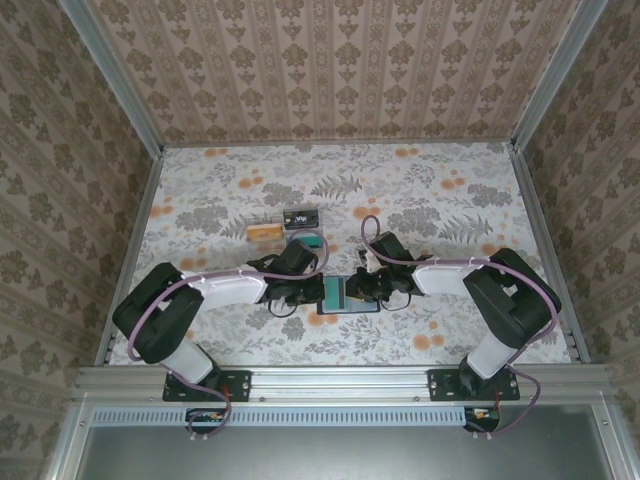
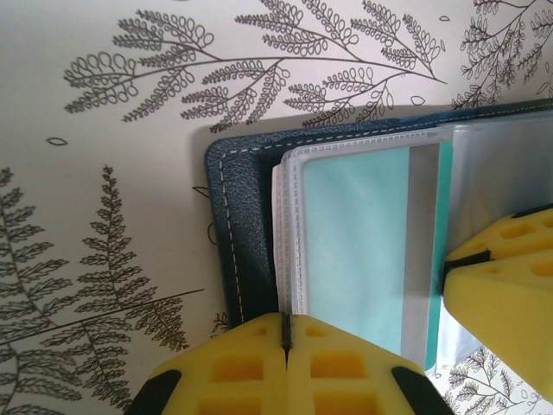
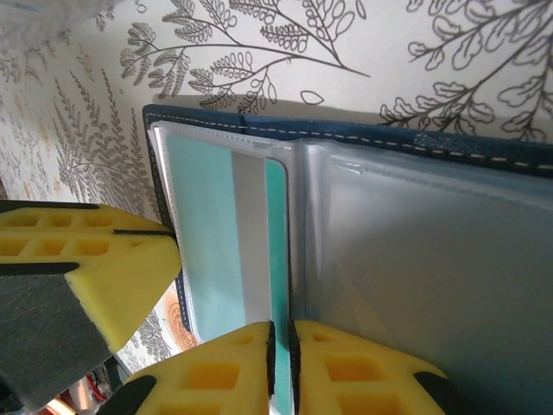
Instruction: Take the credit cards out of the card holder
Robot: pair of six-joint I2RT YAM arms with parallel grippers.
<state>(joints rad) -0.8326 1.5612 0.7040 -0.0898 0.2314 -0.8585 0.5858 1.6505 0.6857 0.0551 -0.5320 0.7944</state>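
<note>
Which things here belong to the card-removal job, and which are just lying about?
Job:
- card holder, lying open
- teal card in its sleeve
- left end effector and right end effector, the left pinched on a sleeve, the right slightly open at the teal card's edge

Lying about, beyond the left arm:
- orange item
- dark item
- teal item

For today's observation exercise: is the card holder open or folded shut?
Open: the card holder lies spread, clear sleeves exposed, a teal card inside one.
</note>
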